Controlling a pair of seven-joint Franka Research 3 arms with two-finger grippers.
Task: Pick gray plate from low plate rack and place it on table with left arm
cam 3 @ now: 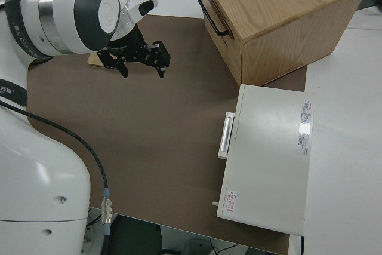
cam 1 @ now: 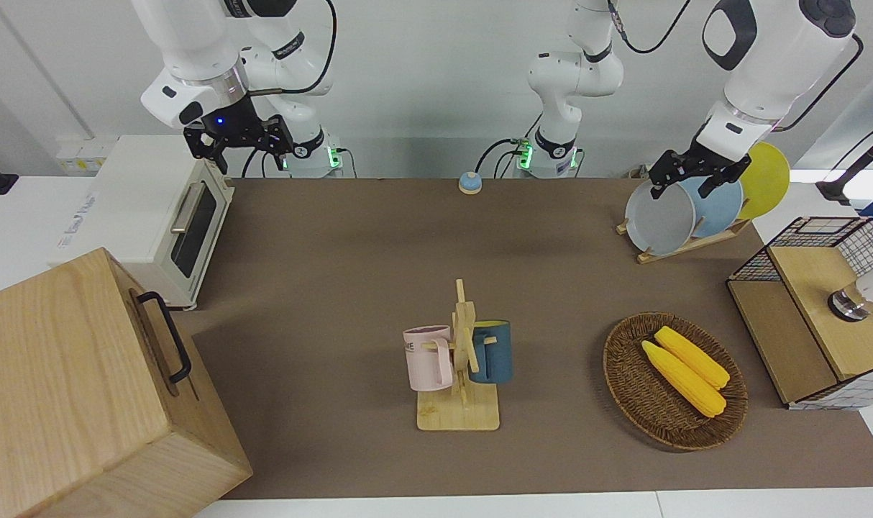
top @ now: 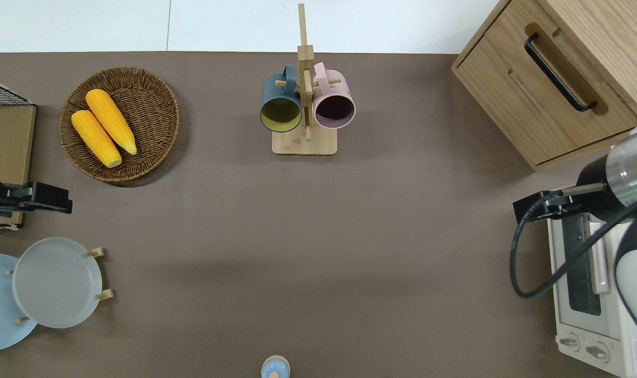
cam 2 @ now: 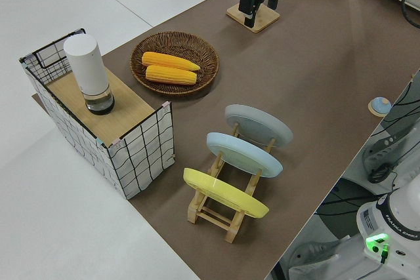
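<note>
— Where's the gray plate (cam 1: 660,219) at the moment?

— Standing on edge in the low plate rack (cam 2: 223,209), in the slot nearest the table's middle. A light blue plate (cam 2: 244,154) sits in the next slot and a yellow plate (cam 2: 224,193) in the one nearest the table's end. The rack is on the table (top: 318,236), toward the left arm's end.

— And the left gripper (cam 1: 689,178)?

— Up in the air with its fingers spread and nothing between them. From the front it seems to hang right at the plates' top edges, but looking straight down it sits over the table between the rack and the wire basket (cam 2: 98,122). How high it is above the plates I can't judge from here.

— The other arm?

— Parked. The right gripper (cam 3: 143,61) has its fingers apart and holds nothing.

— What else is on the table?

— A woven basket (top: 120,124) with two corn cobs (top: 103,127), a mug stand (cam 1: 459,374) with a pink and a blue mug, a toaster oven (cam 1: 160,223) and a wooden cabinet (cam 1: 84,388).
</note>
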